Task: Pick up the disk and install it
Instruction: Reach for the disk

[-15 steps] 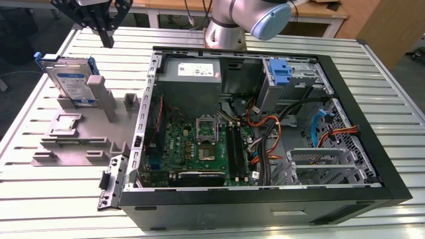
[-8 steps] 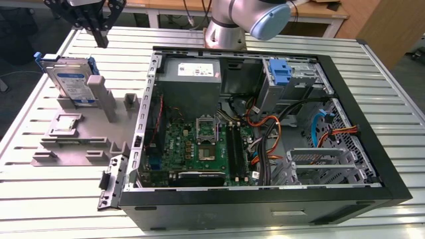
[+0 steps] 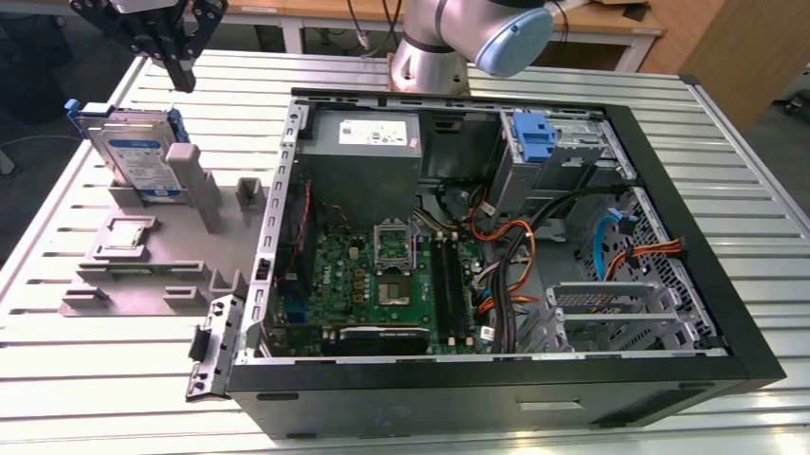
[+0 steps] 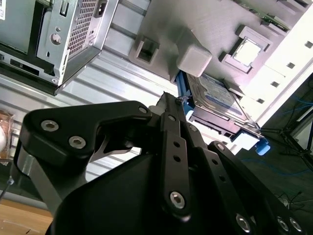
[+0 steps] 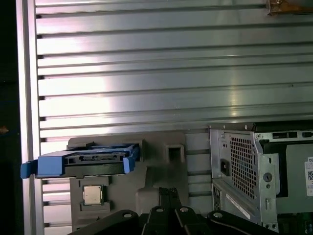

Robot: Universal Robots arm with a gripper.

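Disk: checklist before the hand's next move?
1. The disk stands upright in the grey fixture: ok.
2. The blue rails are on the disk's edges: ok, seen in the first wrist view.
3. The hand is empty: ok, it hangs above the disk without touching it.
4. The hand is open for a grasp: not ok, its fingers are shut together.
5. The hand is centred over the disk: not ok, both wrist views show it offset to one side.
6. The bay by the blue latch in the computer case is free: cannot tell.
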